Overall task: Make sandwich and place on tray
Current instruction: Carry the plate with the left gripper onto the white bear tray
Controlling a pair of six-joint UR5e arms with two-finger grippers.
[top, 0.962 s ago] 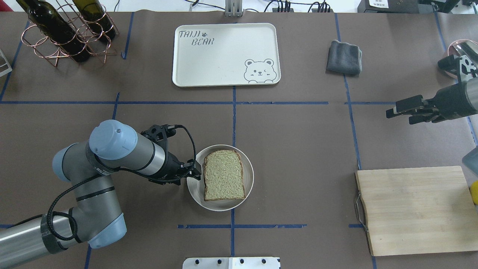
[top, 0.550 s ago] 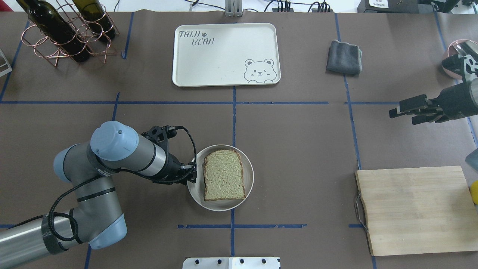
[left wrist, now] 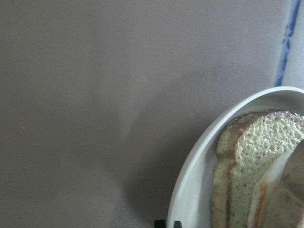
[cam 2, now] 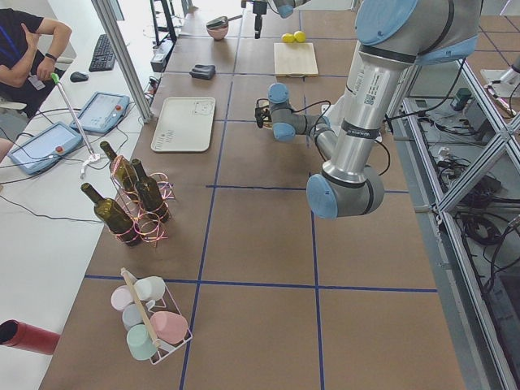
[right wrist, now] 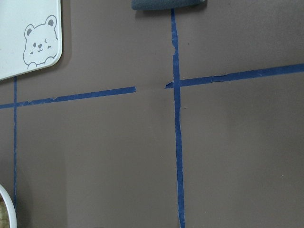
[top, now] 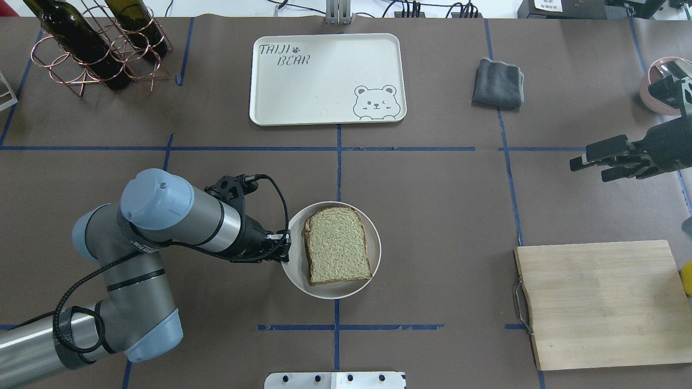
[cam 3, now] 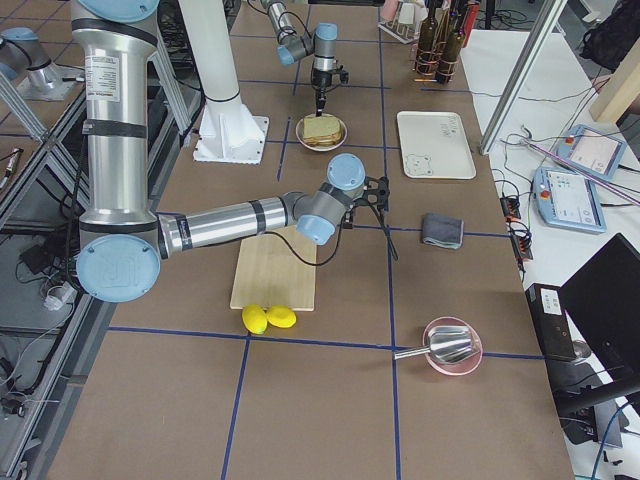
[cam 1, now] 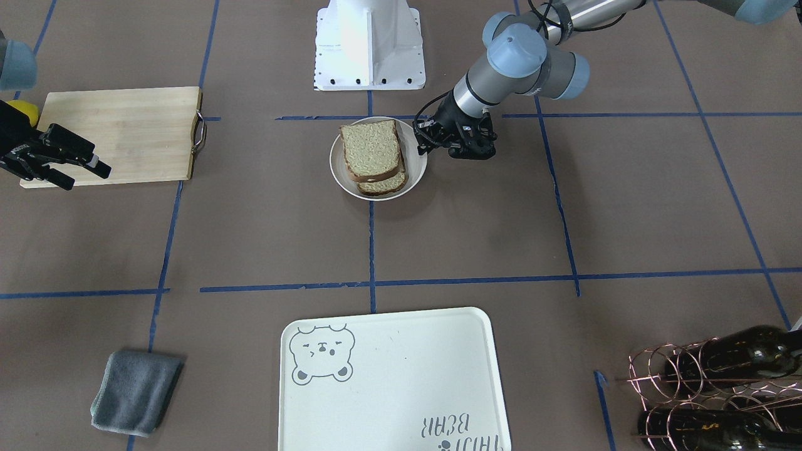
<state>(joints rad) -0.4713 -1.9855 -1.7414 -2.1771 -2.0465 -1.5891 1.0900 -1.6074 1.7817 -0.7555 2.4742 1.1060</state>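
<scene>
From overhead, the sandwich (top: 338,246) sits in the white bowl (top: 331,290), just on the robot's side of mid-table and well apart from the tray (top: 324,81) at the far edge. Its long axis runs near to far, with the domed crust towards the tray and leaning slightly left. The left gripper (top: 285,246) pinches the bowl's left rim. The right gripper (top: 589,168) hangs over bare table with its fingers spread.

Facing the robot, two slices show stacked, the lower one peeking out towards me with a white sliver between them.

The left wrist camera shows the bowl's rim and the slices' cut edges close up, with the fingertips barely in view at the bottom.
</scene>
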